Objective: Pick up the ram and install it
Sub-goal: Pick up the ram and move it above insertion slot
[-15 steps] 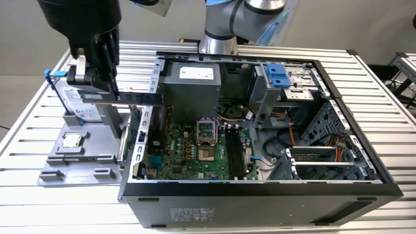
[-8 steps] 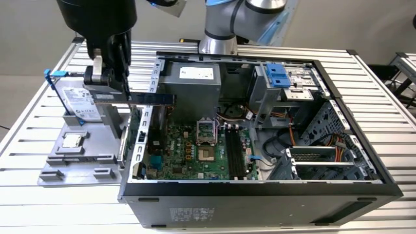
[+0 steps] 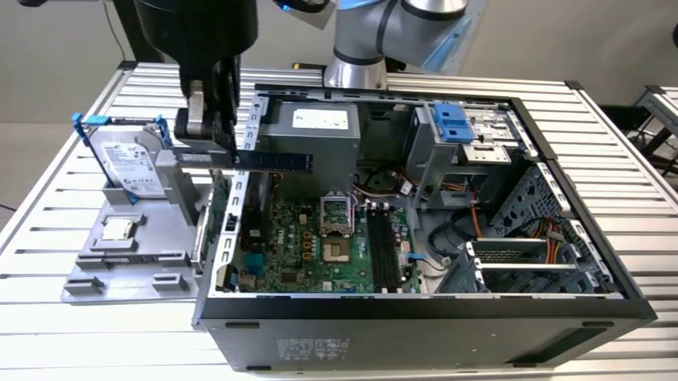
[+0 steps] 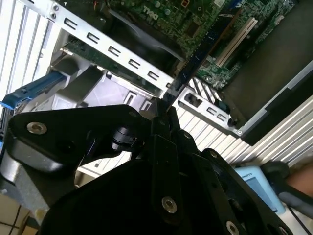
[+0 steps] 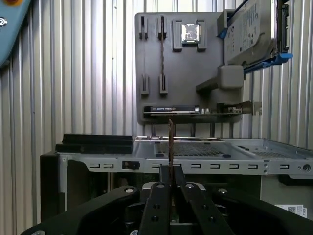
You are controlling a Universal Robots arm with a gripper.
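Ram [image 3: 278,161]: a long, thin, dark stick held level in the upper left of the exterior view, above the left wall of the open computer case [image 3: 424,313]. One end is in the fingers and the other points toward the inside of the case. In both wrist views it shows edge-on [image 4: 198,56] [image 5: 171,139].
Fingers [image 3: 198,127]: closed on one end of the ram, one black finger on each flat side [image 5: 157,200].
Motherboard [image 3: 307,254]: green, lying flat in the bottom of the case, lower in the frame than the ram.
Slots [image 3: 383,246]: long and black, side by side on the motherboard near the middle of the exterior view, well apart from the ram.
Holder [image 3: 117,274]: a grey rack on the surface beside the case, at the exterior view's left.
Hard drive [image 3: 132,163]: silver in a blue frame, standing upright at the back of the holder, just beside the fingers.
Chip [image 3: 117,230]: a small square lying in a recess of the holder.
Card [image 5: 171,109]: dark with a metal bracket, on the holder's edge nearest the case.
Surface [image 3: 53,206]: pale metal slats under the case and holder.
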